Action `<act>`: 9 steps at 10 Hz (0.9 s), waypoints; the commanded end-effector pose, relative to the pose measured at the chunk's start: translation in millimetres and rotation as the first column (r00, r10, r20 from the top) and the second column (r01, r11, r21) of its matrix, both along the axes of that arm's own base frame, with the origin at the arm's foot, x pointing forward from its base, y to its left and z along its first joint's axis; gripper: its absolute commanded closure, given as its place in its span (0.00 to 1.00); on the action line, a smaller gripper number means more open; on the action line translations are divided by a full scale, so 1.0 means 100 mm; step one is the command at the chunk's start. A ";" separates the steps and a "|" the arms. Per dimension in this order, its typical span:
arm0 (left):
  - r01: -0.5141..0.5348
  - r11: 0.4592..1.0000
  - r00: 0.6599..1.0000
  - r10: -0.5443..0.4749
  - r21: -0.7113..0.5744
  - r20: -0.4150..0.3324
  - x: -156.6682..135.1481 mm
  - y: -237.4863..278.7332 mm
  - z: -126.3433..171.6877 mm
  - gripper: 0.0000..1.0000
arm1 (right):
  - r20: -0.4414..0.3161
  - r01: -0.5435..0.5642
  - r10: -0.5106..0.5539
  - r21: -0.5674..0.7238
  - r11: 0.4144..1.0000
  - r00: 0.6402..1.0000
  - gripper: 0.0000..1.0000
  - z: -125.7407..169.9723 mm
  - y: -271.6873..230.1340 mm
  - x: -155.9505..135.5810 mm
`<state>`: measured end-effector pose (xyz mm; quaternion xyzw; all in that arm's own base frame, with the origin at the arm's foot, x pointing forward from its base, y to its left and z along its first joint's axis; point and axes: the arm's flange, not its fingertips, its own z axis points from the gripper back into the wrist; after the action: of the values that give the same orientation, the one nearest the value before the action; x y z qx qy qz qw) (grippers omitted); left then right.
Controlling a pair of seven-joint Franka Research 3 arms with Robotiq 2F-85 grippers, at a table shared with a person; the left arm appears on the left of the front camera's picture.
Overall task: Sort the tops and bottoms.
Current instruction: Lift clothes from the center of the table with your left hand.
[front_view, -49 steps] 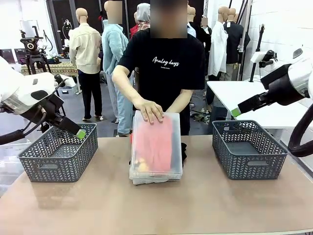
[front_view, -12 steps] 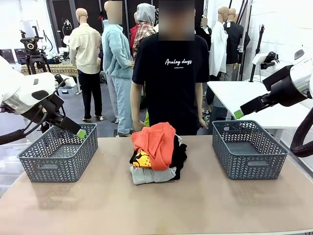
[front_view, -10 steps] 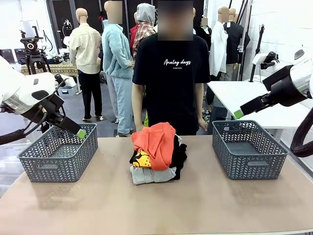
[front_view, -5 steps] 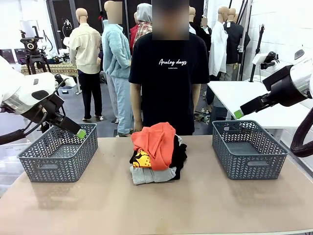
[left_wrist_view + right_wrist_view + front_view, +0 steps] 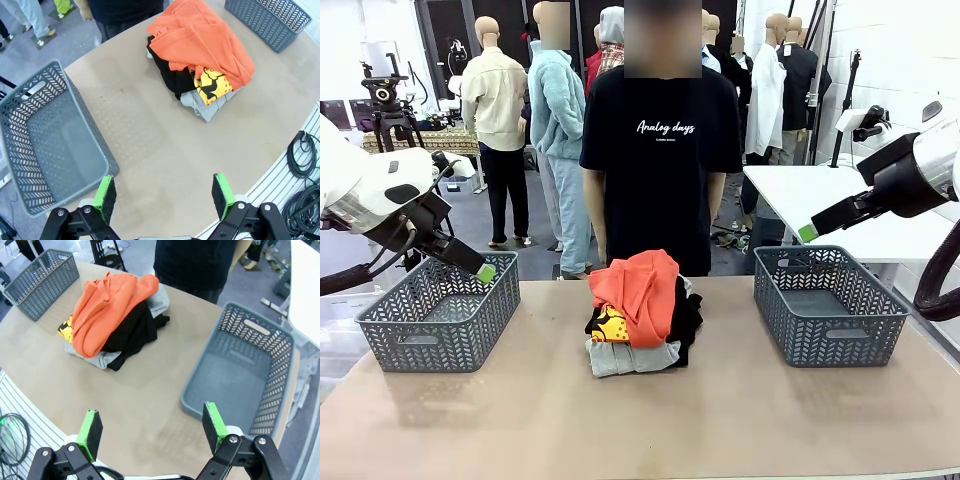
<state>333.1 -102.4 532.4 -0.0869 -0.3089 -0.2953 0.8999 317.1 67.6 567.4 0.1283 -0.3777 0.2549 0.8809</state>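
Zero garments sorted: left basket [image 5: 438,345] and right basket [image 5: 830,345] empty, tops [image 5: 640,285] and bottoms [image 5: 686,318] piled on the desk [image 5: 640,430], my left hand [image 5: 162,193] and right hand [image 5: 152,424] wide, holding nothing.

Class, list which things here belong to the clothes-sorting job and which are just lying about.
Job: orange top, grey top, black bottoms, left basket, right basket.
Lying about: cables, tripod, white table.
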 end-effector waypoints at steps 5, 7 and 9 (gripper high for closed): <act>0.000 1.000 1.000 0.000 -0.002 -0.005 0.00 0.01 -0.01 0.00 | 0.001 0.000 0.000 0.022 1.000 1.000 0.00 0.00 0.01 0.01; 0.000 1.000 1.000 0.000 -0.002 -0.005 0.00 0.01 -0.01 0.00 | 0.001 0.000 0.000 0.022 1.000 1.000 0.00 0.00 0.01 0.01; 0.000 1.000 1.000 0.000 -0.002 -0.005 0.00 0.01 -0.01 0.00 | 0.001 0.000 0.000 0.022 1.000 1.000 0.00 0.00 0.01 0.01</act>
<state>333.1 -102.4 532.4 -0.0869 -0.3089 -0.2953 0.8999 317.1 67.6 567.4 0.1283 -0.3777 0.2549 0.8809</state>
